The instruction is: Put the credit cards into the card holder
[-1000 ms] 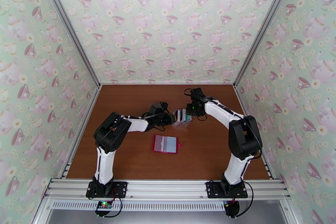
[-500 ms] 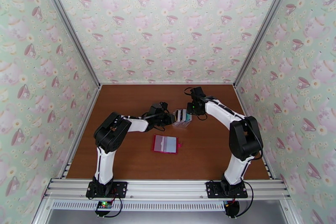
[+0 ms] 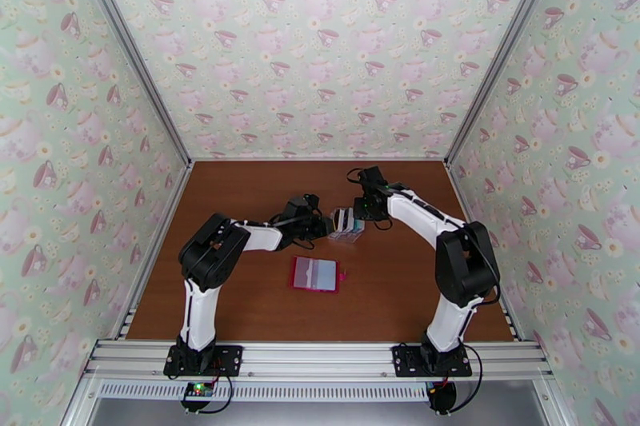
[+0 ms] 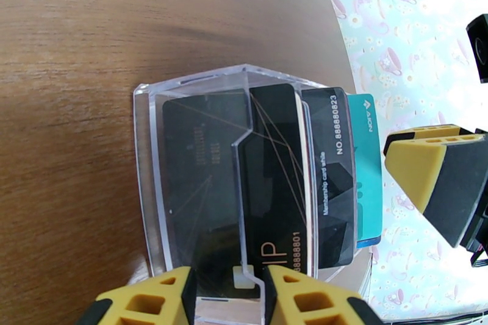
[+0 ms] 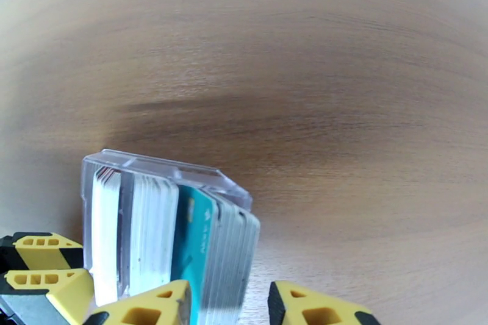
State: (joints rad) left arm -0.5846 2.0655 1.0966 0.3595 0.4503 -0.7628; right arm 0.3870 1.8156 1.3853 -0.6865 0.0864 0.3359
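The credit cards (image 4: 201,167) stand on edge in a clear plastic rack (image 3: 344,224) at mid-table, black ones in front and a teal card (image 4: 366,167) behind. My left gripper (image 4: 229,302) is open at the rack's left side. My right gripper (image 5: 229,311) stands open over the rack's far end, straddling the pale cards (image 5: 229,247) next to the teal card (image 5: 189,241), with a small gap to its right finger (image 5: 311,308). The card holder (image 3: 316,274), a red wallet, lies open and flat nearer the arms, pale inside up.
Brown wooden tabletop (image 3: 416,292) enclosed by patterned walls on three sides. Both arms meet at the rack from left (image 3: 324,225) and right (image 3: 358,210). Bare table lies around the wallet and behind the rack.
The right arm has edged slightly left toward the rack. The left arm, the rack and the wallet stay where they were.
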